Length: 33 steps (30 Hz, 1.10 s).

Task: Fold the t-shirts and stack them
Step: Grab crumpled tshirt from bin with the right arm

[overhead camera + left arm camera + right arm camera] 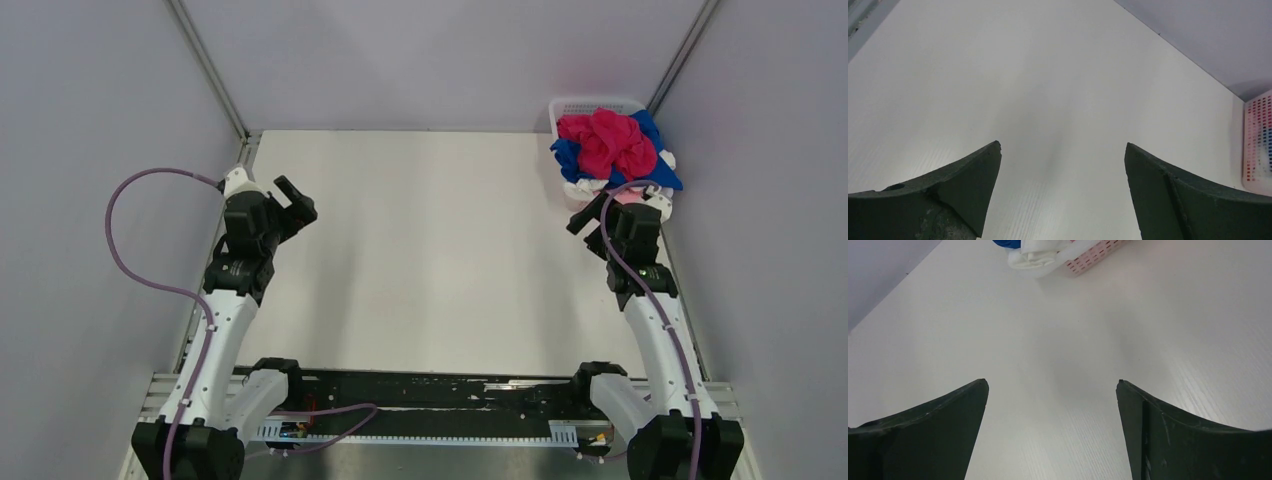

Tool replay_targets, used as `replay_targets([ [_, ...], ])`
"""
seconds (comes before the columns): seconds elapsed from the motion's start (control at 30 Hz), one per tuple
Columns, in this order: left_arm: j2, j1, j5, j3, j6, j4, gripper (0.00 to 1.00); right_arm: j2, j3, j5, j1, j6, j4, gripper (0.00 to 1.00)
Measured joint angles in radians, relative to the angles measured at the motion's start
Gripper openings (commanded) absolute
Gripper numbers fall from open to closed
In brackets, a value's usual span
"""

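T-shirts (612,150) sitting crumpled in one white lattice basket (590,103) at the far-right table corner. One magenta shirt (605,135) lying on top, one blue shirt (662,172) under it, white cloth (585,188) spilling over the near rim; total count not readable. Right gripper (1050,385) hovering just before the basket, jaws gaping wide, holding nothing. Left gripper (1063,145) likewise gaping and holding nothing, well apart over the white table (420,250).

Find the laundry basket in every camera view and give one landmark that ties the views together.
Top view: the basket sits in the far right corner of the table, heaped with shirts.
Left wrist view: the basket is at the right edge; only its lattice wall shows.
Right wrist view: the basket is at the top edge, with white cloth hanging over it.
Shared landmark: the white table under the basket.
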<state>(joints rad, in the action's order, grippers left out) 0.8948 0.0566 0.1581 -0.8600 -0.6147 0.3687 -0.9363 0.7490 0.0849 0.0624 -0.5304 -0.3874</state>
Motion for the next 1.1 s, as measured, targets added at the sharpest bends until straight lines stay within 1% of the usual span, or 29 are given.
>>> replay_targets([
  [0.17,0.002,0.0,-0.033,0.005,0.0,-0.017,1.0,0.015,0.032,0.035,0.0,0.001,-0.016,1.0],
  [0.23,0.003,0.0,-0.04,0.005,0.0,-0.023,1.0,-0.016,0.084,0.048,0.0,0.012,-0.012,1.0],
  [0.33,0.006,0.0,-0.047,0.005,0.0,-0.034,1.0,-0.108,0.196,0.064,0.005,0.038,-0.004,1.0],
  [0.43,0.016,0.0,-0.048,0.005,0.006,-0.046,1.0,-0.277,0.377,0.07,0.024,0.079,0.013,1.0],
  [0.53,0.028,0.0,-0.046,0.005,0.016,-0.049,1.0,-0.495,0.597,0.064,0.055,0.135,0.027,1.0],
  [0.57,0.031,0.0,-0.045,0.005,0.019,-0.049,1.0,-0.538,0.637,0.064,0.066,0.147,0.034,1.0],
  [0.67,0.035,0.0,-0.044,0.005,0.027,-0.05,1.0,-0.728,0.827,0.07,0.08,0.207,0.01,0.97],
  [0.73,0.039,0.0,-0.044,0.005,0.034,-0.051,1.0,-0.88,0.983,0.09,0.084,0.255,-0.018,0.97],
  [0.83,0.056,0.0,-0.044,0.005,0.042,-0.05,1.0,-1.052,1.146,0.135,0.084,0.309,-0.056,0.95],
  [0.9,0.07,0.0,-0.043,0.005,0.045,-0.047,1.0,-1.165,1.249,0.175,0.084,0.339,-0.082,0.91],
  [0.97,0.08,0.0,-0.04,0.005,0.045,-0.042,1.0,-1.259,1.338,0.206,0.084,0.357,-0.099,0.78],
  [1.0,0.084,0.0,-0.036,0.005,0.045,-0.041,1.0,-1.308,1.386,0.221,0.084,0.366,-0.108,0.69],
  [1.1,0.085,0.0,-0.023,0.005,0.045,-0.04,1.0,-1.411,1.497,0.257,0.084,0.388,-0.12,0.38],
])
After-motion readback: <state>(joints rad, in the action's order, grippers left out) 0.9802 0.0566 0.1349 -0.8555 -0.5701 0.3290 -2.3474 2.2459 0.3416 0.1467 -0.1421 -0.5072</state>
